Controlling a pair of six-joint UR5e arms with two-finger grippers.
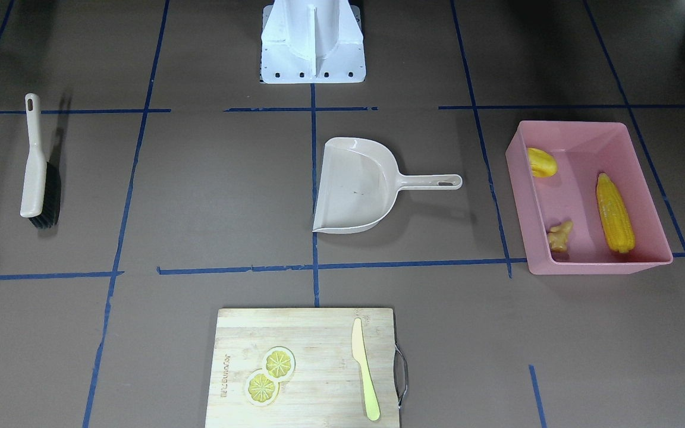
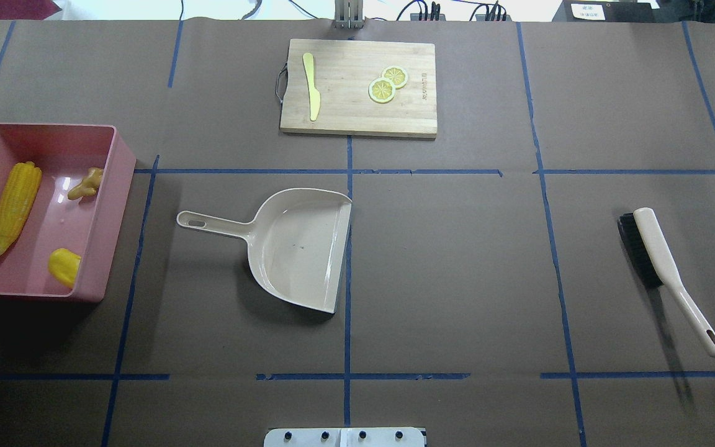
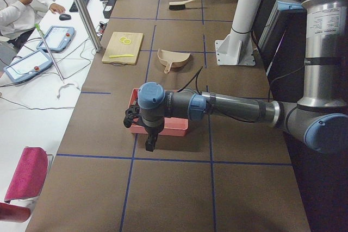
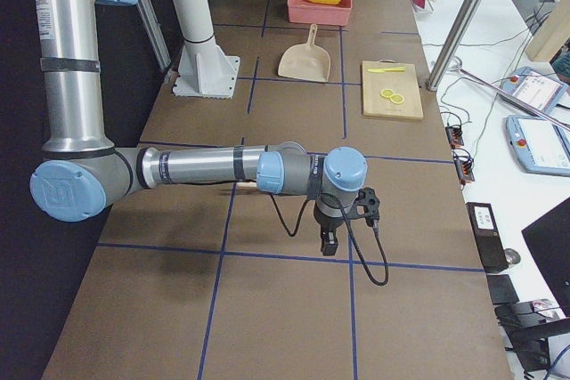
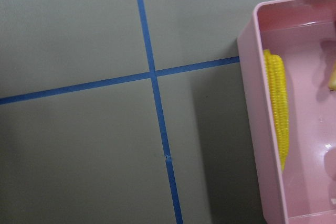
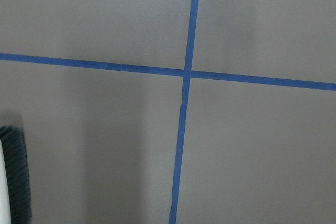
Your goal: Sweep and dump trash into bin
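I judge the task to be at its end. All three pieces of trash lie inside the bin (image 2: 112,211) at the left of the table: the corn cob (image 2: 16,205) along its left wall, the ginger root (image 2: 86,184) toward its far side, and the potato-like lump (image 2: 64,266) in its near right corner.

My left gripper (image 3: 148,144) hangs above the table just beside the bin, and my right gripper (image 4: 328,242) hangs at the opposite end, near the brush (image 2: 661,267). Only the side cameras show them, so I cannot tell how the jaws stand; I see nothing held in either.

The dustpan (image 2: 298,248) lies empty in the middle. The next move probably calls only for checking and keeping the arms clear.

On the far side, the cutting board (image 2: 357,112) carries two lemon slices (image 2: 388,84) and a knife (image 2: 311,93). These are not trash. Nothing stands in my way.
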